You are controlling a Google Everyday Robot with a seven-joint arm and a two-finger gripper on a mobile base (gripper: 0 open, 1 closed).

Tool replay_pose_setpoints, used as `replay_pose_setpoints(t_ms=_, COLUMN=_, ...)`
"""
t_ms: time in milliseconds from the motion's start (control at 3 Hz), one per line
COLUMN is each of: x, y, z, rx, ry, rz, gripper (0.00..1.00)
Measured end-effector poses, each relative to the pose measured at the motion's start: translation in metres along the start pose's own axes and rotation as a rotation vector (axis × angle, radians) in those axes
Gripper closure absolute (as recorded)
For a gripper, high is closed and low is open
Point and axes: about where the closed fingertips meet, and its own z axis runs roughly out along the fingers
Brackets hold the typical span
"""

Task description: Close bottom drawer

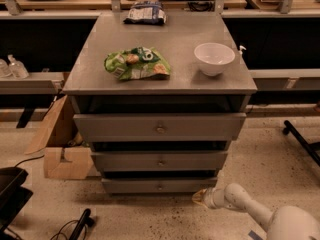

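Claw sits low over the floor, just beside the lower right corner of the bottom drawer. Its tip points left toward the drawer front. Can't tell if it touches the panel, and can't tell if claw is spread or pressed together. White arm runs back from it to the lower right of the view.

Bottom drawer is the lowest and narrowest front of the grey cabinet, w/ a small round knob at centre. A dark gap shows above its front edge, so it stands a bit out of the body, not flush. Middle drawer above it is wider and has a dark gap over it too. Top drawer, widest, brass knob, also stands out w/ a deep shadow above.

On the counter: green snack bag lying flat left of centre, white bowl upright on the right, well apart from the bag. Blue-and-white packet lies at the back edge.

Left of cabinet, a cardboard box w/ an open flap stands on the floor, near the drawers. Two clear bottles on a shelf far left. Black chair part at bottom left, black wheeled leg at right.
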Motion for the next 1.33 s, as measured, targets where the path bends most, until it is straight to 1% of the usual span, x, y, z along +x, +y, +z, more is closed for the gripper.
replay_pose_setpoints(t_ms=333, x=0.055, y=-0.055, z=-0.134, rx=0.191, ry=0.27, rz=-0.094, gripper=1.0)
replay_pose_setpoints(t_ms=667, x=0.043, y=-0.097, z=-0.21, rx=0.285, ry=0.417, rz=-0.213, gripper=1.0)
replay_pose_setpoints(t_ms=1000, x=-0.013, y=-0.142, z=-0.273, rx=0.414, ry=0.452, rz=-0.213, gripper=1.0)
replay_pose_setpoints(t_ms=1333, x=-0.083, y=-0.184, z=-0.342, rx=0.585, ry=0.451, rz=-0.19, gripper=1.0)
